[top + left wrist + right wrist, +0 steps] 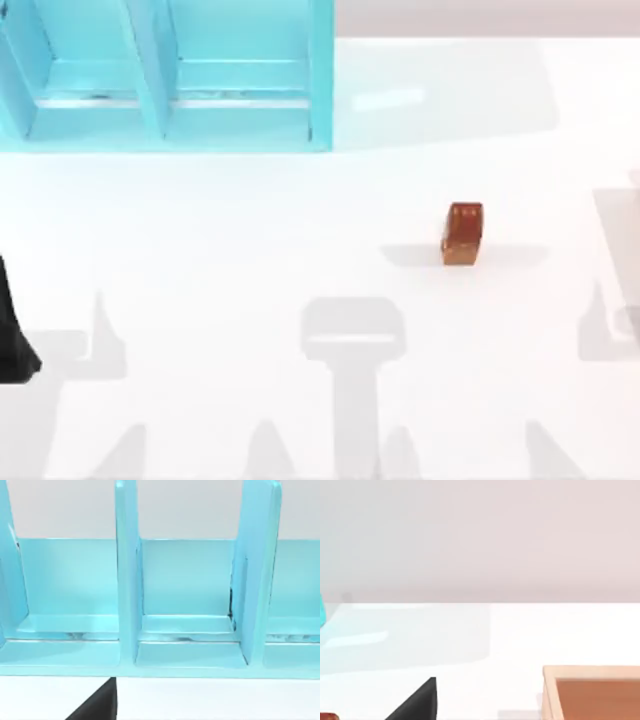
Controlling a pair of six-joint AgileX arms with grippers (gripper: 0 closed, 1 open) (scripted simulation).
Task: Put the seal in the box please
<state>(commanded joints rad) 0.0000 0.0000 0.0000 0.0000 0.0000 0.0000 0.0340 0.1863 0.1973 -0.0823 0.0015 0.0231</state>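
Nothing of the task is done yet, as far as the pictures show. Taking the centre of the top view as the clock's hub, the left arm (12,335) shows nearest, a dark shape at about 8 o'clock on the table's (250,260) left edge; it looks parked, and whether its gripper is released or clenched I cannot tell. The same holds for the right gripper.

Farther in, the seal (463,233) stands on the bare white table at about 3 o'clock, right of centre, untouched and with no gripper near it. Its red-brown corner (327,716) just shows in the right wrist view.

In that same view a tan wooden box (592,692) with an open top sits on the table; this is probably where the seal should go. How it lies relative to the seal I cannot tell.

Farthest off, at about 11 o'clock, a blue rack (170,80) with upright dividers stands well apart from the seal.

Everything is left: reaching the seal, most likely with the right arm since it sits on that side, gripping, carrying and letting go over the box.
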